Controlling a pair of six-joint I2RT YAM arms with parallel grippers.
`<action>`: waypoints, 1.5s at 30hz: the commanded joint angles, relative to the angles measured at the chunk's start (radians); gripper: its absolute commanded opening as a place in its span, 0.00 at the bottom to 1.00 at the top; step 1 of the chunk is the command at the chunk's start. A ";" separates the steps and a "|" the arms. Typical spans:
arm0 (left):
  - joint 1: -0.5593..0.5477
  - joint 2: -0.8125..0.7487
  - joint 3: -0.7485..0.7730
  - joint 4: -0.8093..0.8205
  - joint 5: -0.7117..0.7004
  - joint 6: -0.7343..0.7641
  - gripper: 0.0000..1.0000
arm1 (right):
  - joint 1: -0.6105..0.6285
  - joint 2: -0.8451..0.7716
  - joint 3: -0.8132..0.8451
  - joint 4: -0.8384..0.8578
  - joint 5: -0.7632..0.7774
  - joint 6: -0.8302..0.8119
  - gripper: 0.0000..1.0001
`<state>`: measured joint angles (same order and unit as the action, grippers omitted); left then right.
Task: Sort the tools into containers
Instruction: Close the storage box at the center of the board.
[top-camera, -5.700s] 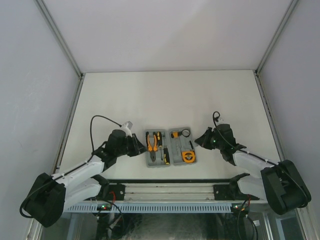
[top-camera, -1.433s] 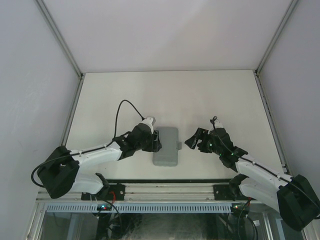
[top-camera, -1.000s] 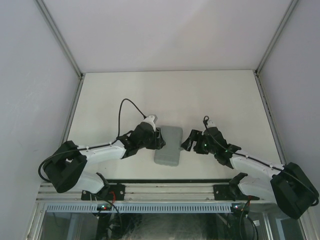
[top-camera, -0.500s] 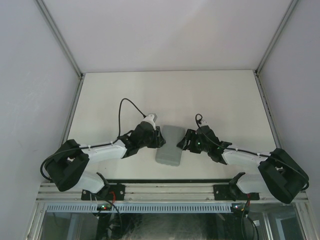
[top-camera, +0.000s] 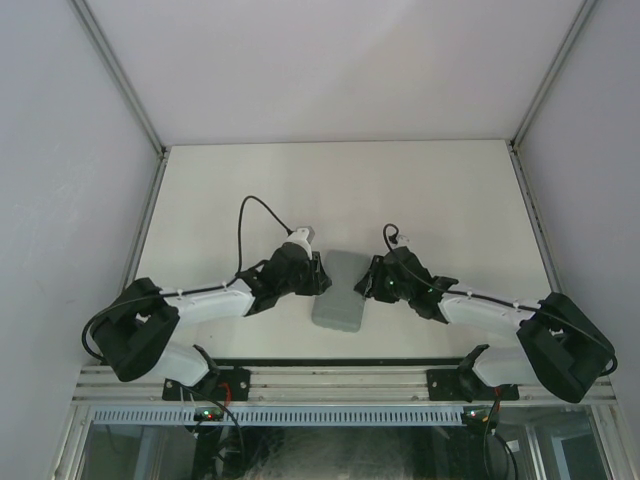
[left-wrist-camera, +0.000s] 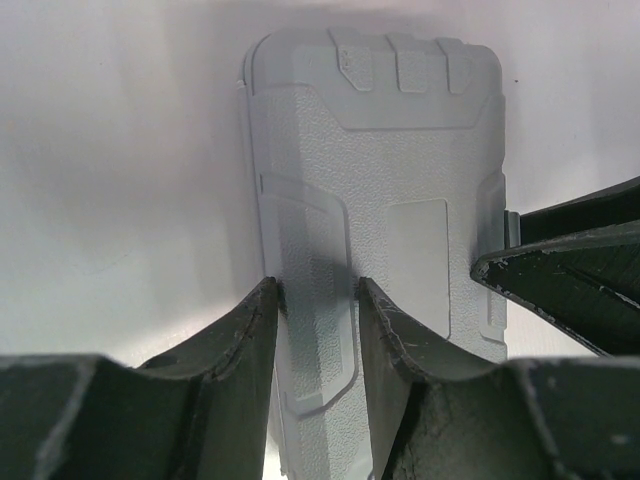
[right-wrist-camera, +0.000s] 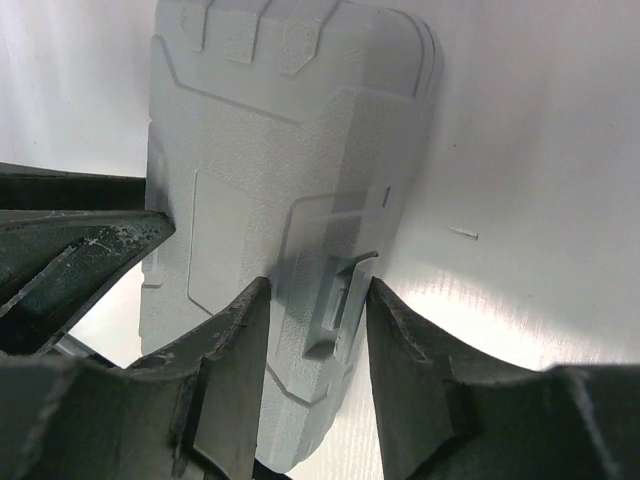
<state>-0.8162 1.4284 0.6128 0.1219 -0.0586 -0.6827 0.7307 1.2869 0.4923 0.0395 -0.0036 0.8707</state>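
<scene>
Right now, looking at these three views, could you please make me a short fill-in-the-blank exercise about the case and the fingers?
1. The grey tool case lies ___ on the table, so no tools show.
2. The left fingers and the right fingers stand at ___ long sides of the case.
3. In the right wrist view, the case's ___ lies between the right fingers.
Missing words: closed; opposite; latch.

White table (top-camera: 340, 180); pale grey walls (top-camera: 60, 150); metal rail (top-camera: 340, 380) along near edge; even light
</scene>
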 joint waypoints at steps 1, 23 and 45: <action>-0.017 0.052 -0.020 -0.205 -0.016 0.016 0.40 | 0.038 0.012 0.059 -0.030 0.054 -0.010 0.38; -0.111 0.018 -0.001 -0.211 0.005 -0.111 0.40 | 0.124 0.172 0.232 -0.242 0.111 -0.079 0.12; -0.104 -0.163 0.091 -0.388 -0.203 -0.050 0.56 | 0.111 -0.076 0.256 -0.285 0.160 -0.216 0.39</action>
<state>-0.9257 1.3399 0.6498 -0.1333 -0.2092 -0.7753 0.8467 1.3289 0.7383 -0.2562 0.1783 0.7197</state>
